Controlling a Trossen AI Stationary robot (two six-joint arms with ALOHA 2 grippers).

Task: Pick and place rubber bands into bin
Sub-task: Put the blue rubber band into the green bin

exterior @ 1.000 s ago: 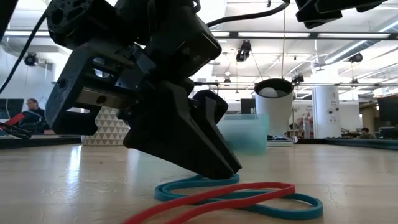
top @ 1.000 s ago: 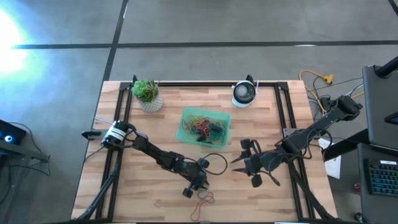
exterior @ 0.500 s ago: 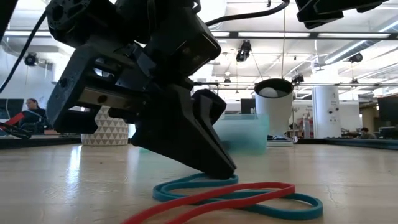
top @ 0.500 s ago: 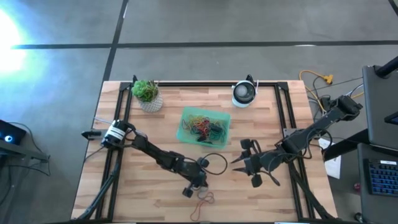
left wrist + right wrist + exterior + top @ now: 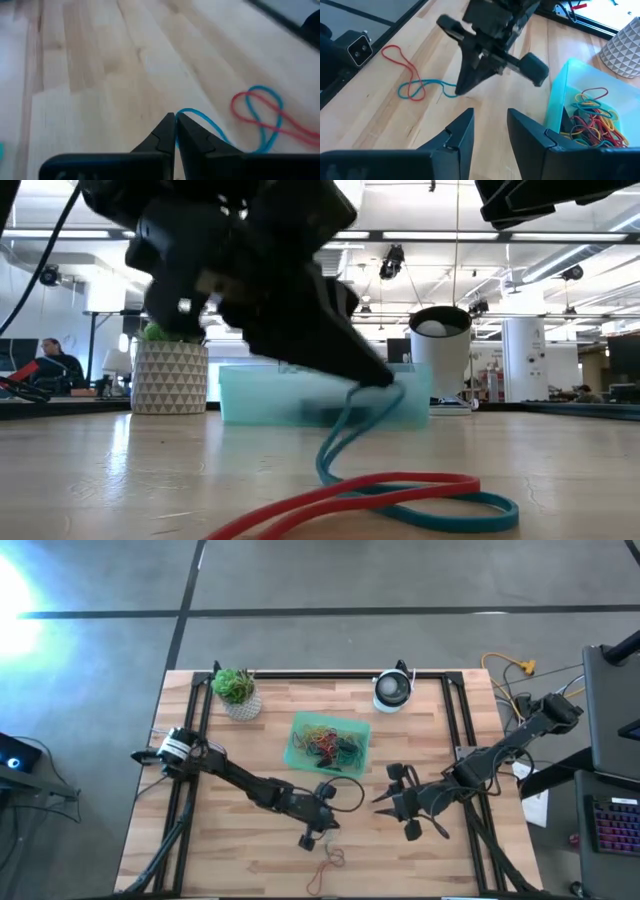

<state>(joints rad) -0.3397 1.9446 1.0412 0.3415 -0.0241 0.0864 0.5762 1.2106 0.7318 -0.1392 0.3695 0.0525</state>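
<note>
left gripper [image 5: 175, 116] has its jaws pinched on a blue rubber band [image 5: 345, 420], one end raised, the rest on the desk [image 5: 400, 740] tangled with a red band [image 5: 400, 485]. right gripper [image 5: 490, 122] hangs parted, empty, near the bin [image 5: 296, 752].

My fingers [image 5: 172, 135] look like matt black plastic; the blue rubber band [image 5: 210, 125] pinched between them is smooth and slightly glossy. The counter [image 5: 240, 850] is pale planked wood with a satin finish, and the bin [image 5: 560, 105] is translucent green plastic
</note>
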